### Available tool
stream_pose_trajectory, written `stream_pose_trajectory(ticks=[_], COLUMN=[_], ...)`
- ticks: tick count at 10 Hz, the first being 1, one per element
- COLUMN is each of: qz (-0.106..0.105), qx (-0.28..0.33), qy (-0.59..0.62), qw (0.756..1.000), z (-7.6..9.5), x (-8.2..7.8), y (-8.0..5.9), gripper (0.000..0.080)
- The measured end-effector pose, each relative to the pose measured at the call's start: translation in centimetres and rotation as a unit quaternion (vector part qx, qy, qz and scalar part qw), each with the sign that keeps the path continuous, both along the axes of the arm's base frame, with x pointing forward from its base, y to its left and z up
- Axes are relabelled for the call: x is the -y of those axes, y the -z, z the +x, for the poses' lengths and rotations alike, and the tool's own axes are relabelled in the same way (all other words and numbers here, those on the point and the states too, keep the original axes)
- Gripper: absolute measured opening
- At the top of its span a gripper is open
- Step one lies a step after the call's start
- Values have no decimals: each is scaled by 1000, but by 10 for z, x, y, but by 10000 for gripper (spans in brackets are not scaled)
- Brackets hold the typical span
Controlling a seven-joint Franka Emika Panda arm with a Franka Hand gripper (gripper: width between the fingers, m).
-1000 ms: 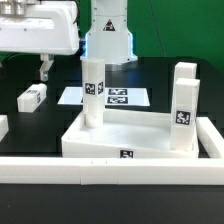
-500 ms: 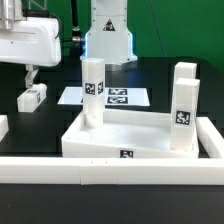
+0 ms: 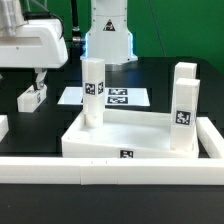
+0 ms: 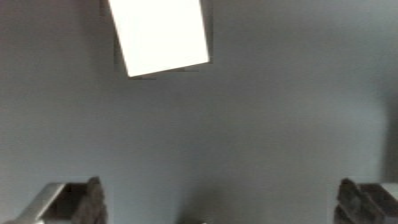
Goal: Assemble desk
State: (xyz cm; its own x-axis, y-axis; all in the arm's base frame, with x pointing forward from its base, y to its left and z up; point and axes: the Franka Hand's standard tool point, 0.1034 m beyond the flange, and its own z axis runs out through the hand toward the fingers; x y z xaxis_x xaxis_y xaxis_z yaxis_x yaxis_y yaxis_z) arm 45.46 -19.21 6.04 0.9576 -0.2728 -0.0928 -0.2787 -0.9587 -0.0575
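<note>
A white desk top (image 3: 125, 135) sits on the dark surface (image 3: 170, 80) with three legs (image 3: 92, 90) standing in its corners, while wide-open, empty jaws hover above a loose leg (image 3: 32, 96) not yet fitted.

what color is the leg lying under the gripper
White, with a black-and-white tag; the loose leg shows best in the exterior view.

The desk top (image 3: 120, 140) and legs (image 3: 184, 108) look like smooth white plastic, faintly glossy. The table (image 4: 231, 130) beneath the jaws is matt black.
</note>
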Motion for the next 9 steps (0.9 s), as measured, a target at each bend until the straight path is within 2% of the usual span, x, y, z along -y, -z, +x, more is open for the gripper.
stream_pose_trajectory(ticks=[2,4,5,7,8,9], qz=[3,-21,3,31,40,41], qx=[-57,-92,-135,-200,-229,-240], qy=[-31,-55,-53,-54,-55,-57], qw=[998,994,989,978,971,968], z=[2,10,1,-1,-1,-1], x=[-3,-3,-8,-12,-13,-13], y=[1,1,1,3,5,12], gripper=[649,649,649,649,649,649])
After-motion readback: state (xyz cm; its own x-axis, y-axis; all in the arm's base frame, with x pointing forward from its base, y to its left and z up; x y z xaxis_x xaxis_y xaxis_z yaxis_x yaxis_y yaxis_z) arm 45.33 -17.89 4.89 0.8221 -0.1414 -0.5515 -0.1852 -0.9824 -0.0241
